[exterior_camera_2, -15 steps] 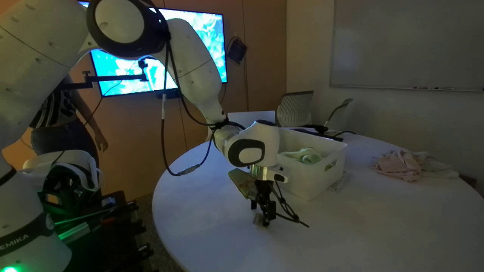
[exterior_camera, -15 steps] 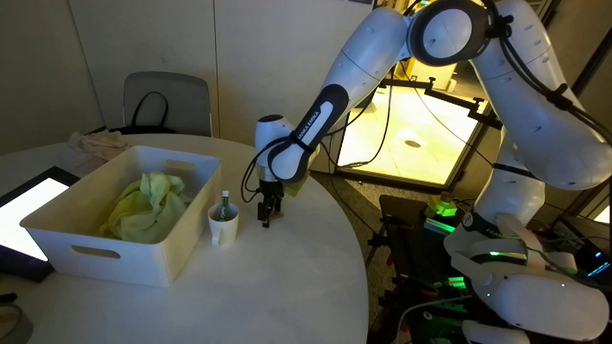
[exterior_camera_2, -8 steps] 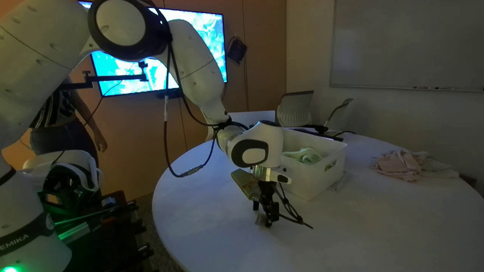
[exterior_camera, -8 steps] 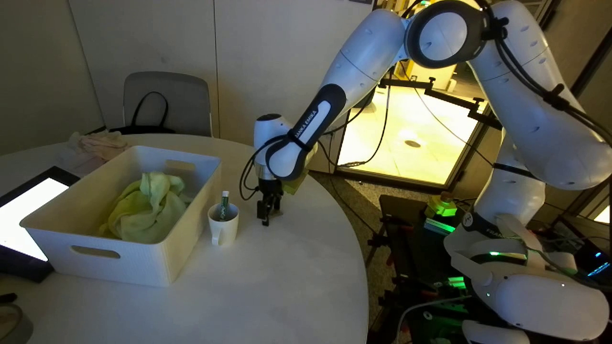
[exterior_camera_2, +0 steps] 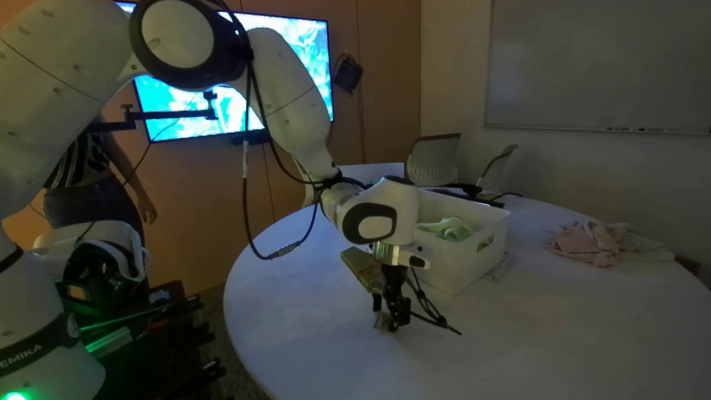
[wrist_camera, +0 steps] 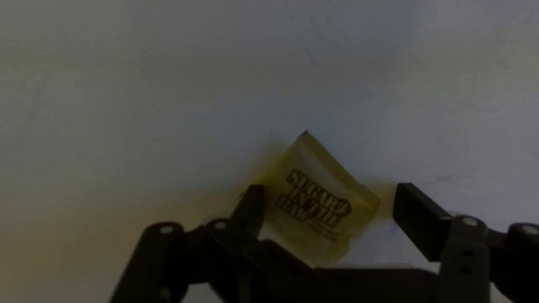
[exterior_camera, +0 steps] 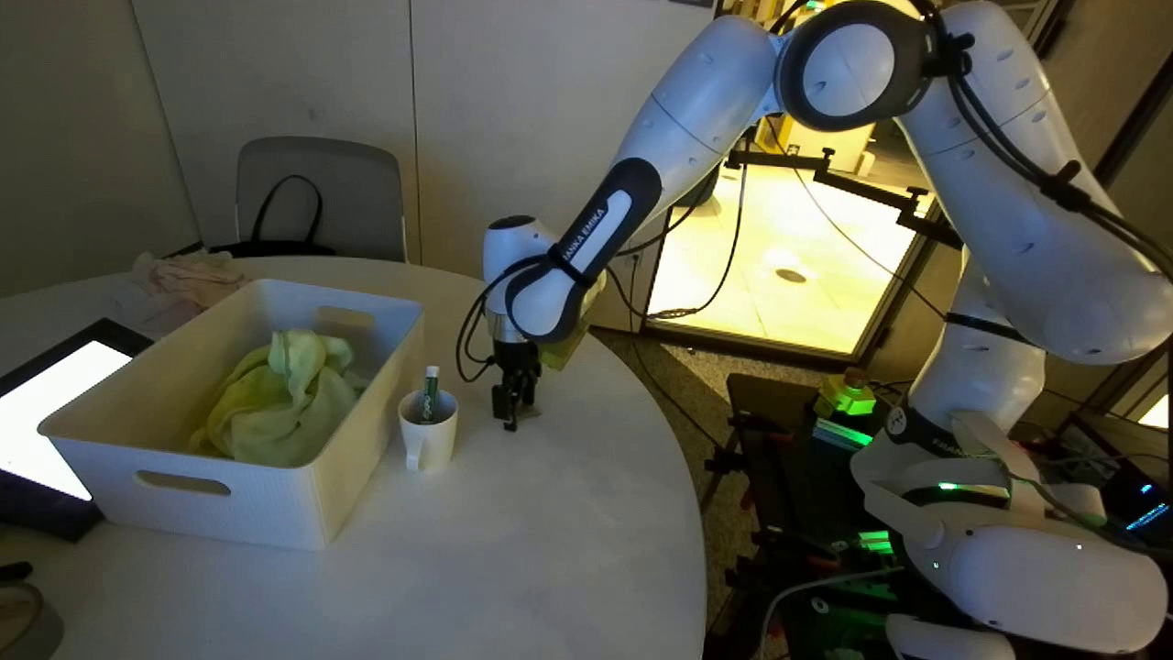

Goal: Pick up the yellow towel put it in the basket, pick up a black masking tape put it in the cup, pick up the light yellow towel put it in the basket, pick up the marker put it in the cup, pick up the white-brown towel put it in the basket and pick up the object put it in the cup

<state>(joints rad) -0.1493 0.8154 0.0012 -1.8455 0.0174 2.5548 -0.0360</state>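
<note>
1. Wrist view, left: one of the fingers [wrist_camera: 254,206] overlaps the near-left edge of the sugar packet [wrist_camera: 320,202] in the picture; contact cannot be confirmed.
2. Wrist view, centre: packet, printed "Sugar in the Raw", lies on the table [wrist_camera: 168,105], set cornerwise between the fingers. Fingers are spread wide; packet is not pinched.
3. Wrist view, right: a narrow gap shows between the packet's right corner and the opposite finger.
4. In an exterior view, left: a lit screen [exterior_camera: 55,412] sits just beside the basket [exterior_camera: 257,504]; yellowish towels [exterior_camera: 284,403] are heaped inside.
5. Right of this, the cup [exterior_camera: 438,451] stands upright, just beside the basket's right wall; the marker [exterior_camera: 430,396] stands in it, one end above the rim.
6. Right of the cup, and apart from it, the fingers point down, tips low at the table; whether they touch it cannot be told.
7. Farther right, table surface extends from the fingers to the curved edge.
</note>
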